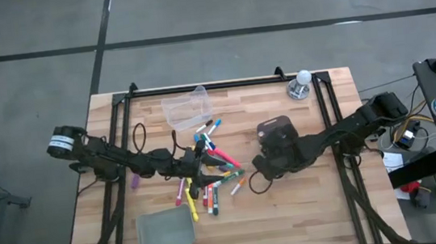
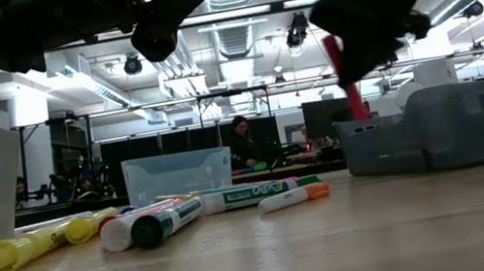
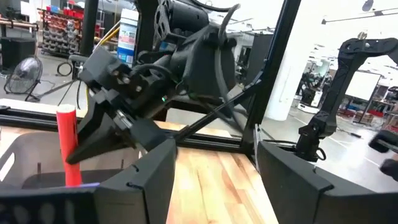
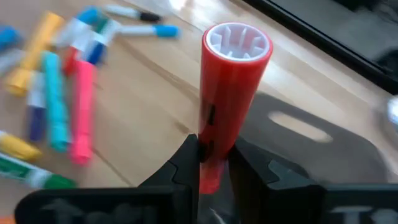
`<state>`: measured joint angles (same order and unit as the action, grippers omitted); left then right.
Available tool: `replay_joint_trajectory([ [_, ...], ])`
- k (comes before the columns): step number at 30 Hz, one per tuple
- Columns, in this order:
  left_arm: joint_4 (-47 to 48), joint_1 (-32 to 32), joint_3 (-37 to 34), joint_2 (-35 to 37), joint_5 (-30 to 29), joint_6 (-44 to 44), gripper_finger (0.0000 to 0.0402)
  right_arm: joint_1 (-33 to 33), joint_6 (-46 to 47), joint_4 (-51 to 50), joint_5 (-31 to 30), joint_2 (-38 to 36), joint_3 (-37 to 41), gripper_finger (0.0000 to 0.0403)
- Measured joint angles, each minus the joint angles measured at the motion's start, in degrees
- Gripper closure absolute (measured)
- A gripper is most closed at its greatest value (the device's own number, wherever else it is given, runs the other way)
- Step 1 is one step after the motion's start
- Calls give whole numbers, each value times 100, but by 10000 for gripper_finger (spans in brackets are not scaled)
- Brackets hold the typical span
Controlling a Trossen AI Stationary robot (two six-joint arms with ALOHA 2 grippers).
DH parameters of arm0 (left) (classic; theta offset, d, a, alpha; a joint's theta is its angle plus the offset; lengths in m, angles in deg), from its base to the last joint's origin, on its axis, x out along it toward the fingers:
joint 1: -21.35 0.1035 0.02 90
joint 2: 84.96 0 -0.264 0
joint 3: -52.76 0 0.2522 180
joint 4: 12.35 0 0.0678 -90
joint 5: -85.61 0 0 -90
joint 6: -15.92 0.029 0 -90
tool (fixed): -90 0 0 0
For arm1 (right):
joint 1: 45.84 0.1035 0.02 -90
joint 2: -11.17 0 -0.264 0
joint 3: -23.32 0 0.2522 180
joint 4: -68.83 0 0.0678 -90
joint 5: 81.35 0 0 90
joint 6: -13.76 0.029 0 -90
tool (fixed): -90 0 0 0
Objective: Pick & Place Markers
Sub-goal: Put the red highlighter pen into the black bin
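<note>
The right gripper (image 4: 214,163) is pinching a red marker (image 4: 229,93) upright by its lower barrel, a light, stiff, slick pen, above the worktop (image 1: 308,202), while the left gripper (image 1: 204,170) is hanging spread over the scattered markers (image 1: 209,189).

On a wooden surface (image 1: 291,203), markers (image 1: 209,189) lie scattered at the centre. A bin (image 1: 186,107) sits behind them and another bin (image 1: 164,231) in front. The left gripper (image 1: 206,165) hangs over the scatter; the right gripper (image 1: 263,166) is just beside it, holding one marker (image 4: 227,93) upright.
</note>
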<state>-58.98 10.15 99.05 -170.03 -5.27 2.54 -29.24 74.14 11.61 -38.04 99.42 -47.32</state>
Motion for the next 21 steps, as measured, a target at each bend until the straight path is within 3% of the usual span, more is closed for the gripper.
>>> replay_joint_trajectory([
  [6, 22, -11, 1, 0, 0, -51, 182, 0, 780, -696, 15, -2, 0, 343],
  [11, 118, -13, 0, 0, -2, -71, 182, -44, 1577, -1355, 715, -2, 23, 343],
  [21, 345, -22, 0, 2, -1, -178, 182, -48, 1664, -1327, 824, -2, 323, 327],
])
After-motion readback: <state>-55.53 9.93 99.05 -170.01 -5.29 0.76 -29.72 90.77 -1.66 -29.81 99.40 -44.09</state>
